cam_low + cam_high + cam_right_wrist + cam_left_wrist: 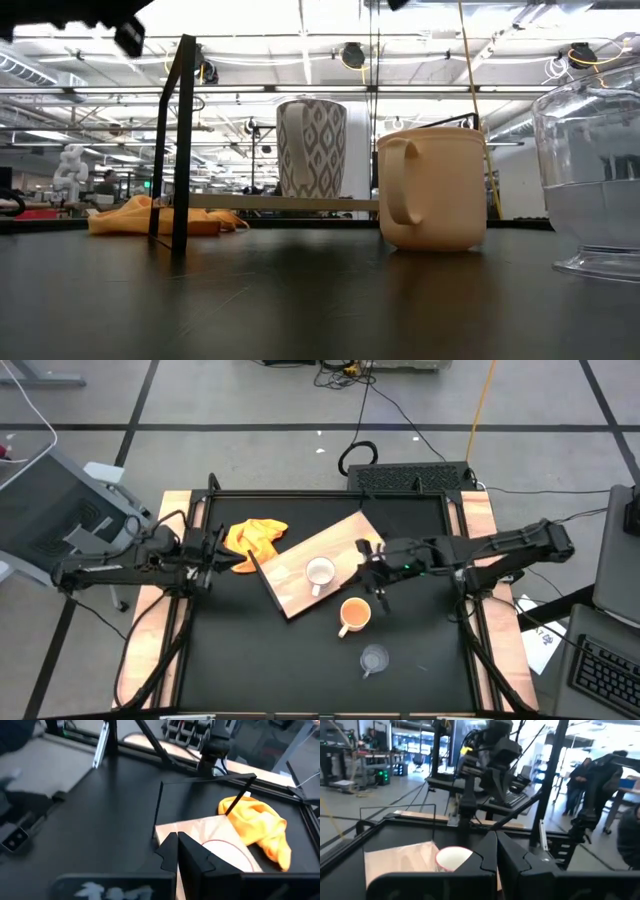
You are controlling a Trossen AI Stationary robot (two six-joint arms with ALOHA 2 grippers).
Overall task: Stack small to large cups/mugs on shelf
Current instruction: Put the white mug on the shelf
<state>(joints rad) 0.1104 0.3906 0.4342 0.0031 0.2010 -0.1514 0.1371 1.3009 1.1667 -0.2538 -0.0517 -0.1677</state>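
The wooden shelf board lies slantwise at the table's middle, raised a little on a thin black frame. The white patterned mug stands upright on the board. The yellow-orange mug stands on the black tabletop near the board's near corner. The clear glass cup stands nearer the front edge. My left gripper is shut and empty at the board's left end, and the white mug's rim shows just beyond its fingers. My right gripper is shut and empty over the board's right edge, beside the white mug.
A yellow-orange cloth lies crumpled at the board's far left corner and also shows in the right wrist view. Bare black tabletop spreads at the front left. People stand in the room beyond the table.
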